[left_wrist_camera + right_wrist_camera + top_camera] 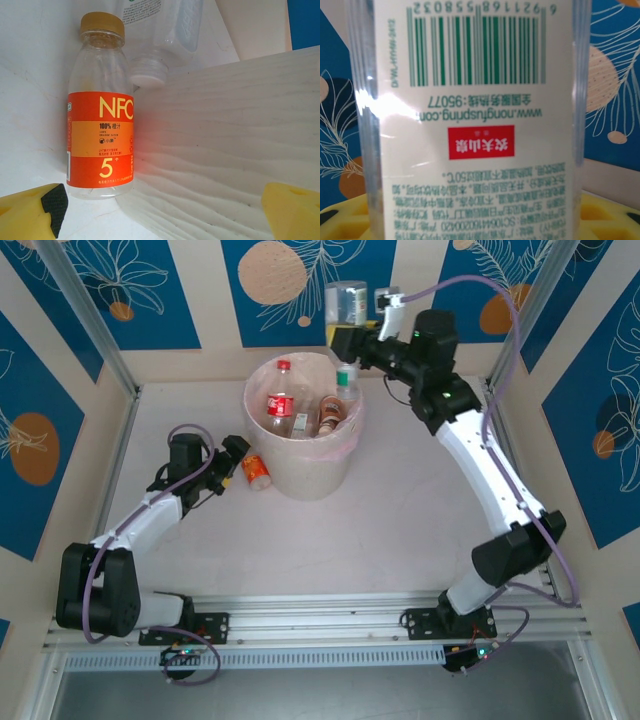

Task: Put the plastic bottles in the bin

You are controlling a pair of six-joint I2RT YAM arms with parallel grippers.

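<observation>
Right claw (480,220) is closed on a clear white-labelled plastic bottle (480,100) near the round pale-pink bin (320,475) (several bottles (282,406) lie inside); one orange-labelled bottle (257,472) is left outside, before the open left claw (161,212).

Cut off, hidden, blurred

Right wrist view: the white-label bottle (480,120) runs past top and bottom edges, its lowest print blurred, hiding most of the yellow fingers (607,217). Left wrist view: the top edge cuts a clear bottle (172,27). Most labels in the bin (300,475) are too small to read
</observation>
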